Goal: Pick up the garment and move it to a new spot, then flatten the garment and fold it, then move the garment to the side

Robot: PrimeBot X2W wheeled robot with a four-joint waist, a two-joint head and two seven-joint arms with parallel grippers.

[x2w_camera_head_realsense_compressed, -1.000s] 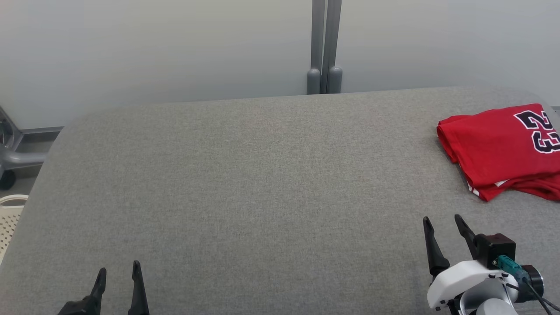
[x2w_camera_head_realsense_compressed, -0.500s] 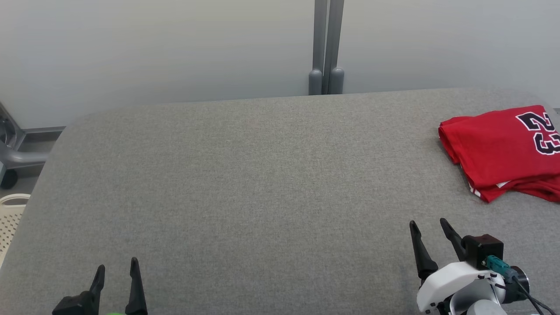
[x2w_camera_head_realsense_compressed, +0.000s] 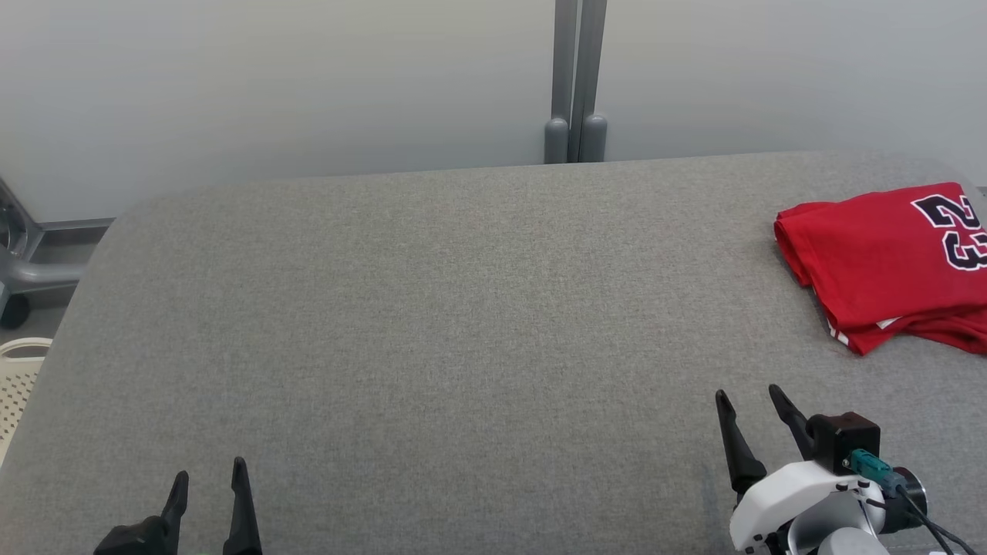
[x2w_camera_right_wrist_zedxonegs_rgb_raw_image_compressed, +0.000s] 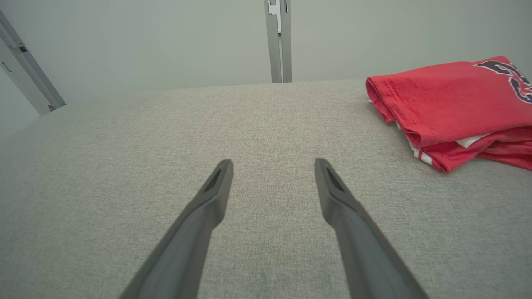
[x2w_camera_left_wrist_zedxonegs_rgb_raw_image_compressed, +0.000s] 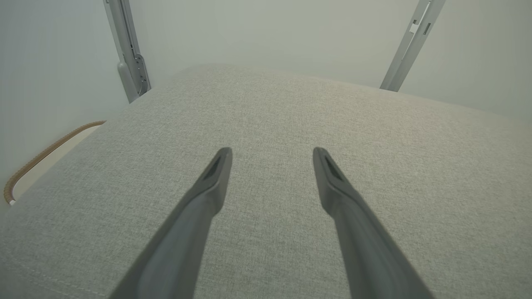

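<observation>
**Grey padded bench, one folded jersey at its right edge, both arms back**

The bench (x2w_camera_head_realsense_compressed: pixel 463 308) carries a single thing, and the last second's change is in the arms, not the cloth.

By the front left corner, the left gripper (x2w_camera_head_realsense_compressed: pixel 209 469) has hardly shifted. Its two dark fingers are spread apart over bare fabric, with nothing between them.

Near the front edge on the right, the right gripper (x2w_camera_head_realsense_compressed: pixel 747 391) has drawn back toward that edge and a little leftward, away from the garment. Its fingers are also spread and empty. The head camera nudged slightly too, so part of that shift may be the view's own.

The red jersey (x2w_camera_head_realsense_compressed: pixel 871 254), with a dark "23" on it, lies as it did: folded in layers and flat against the right edge toward the far right corner. The side of the picture cuts it off. It is well apart from both grippers.

Judged from this, folding and the move aside look done. The arms seem to be retreating to rest rather than lining up another grasp.

The bench top is grey woven fabric, smooth, with rounded far corners. Off its left edge stand a pale perforated basket (x2w_camera_head_realsense_compressed: pixel 19 378) and a grey tubular frame (x2w_camera_head_realsense_compressed: pixel 38 274). Behind the far edge a grey double post (x2w_camera_head_realsense_compressed: pixel 574 77) rises against a plain pale wall (x2w_camera_head_realsense_compressed: pixel 270 85).
</observation>
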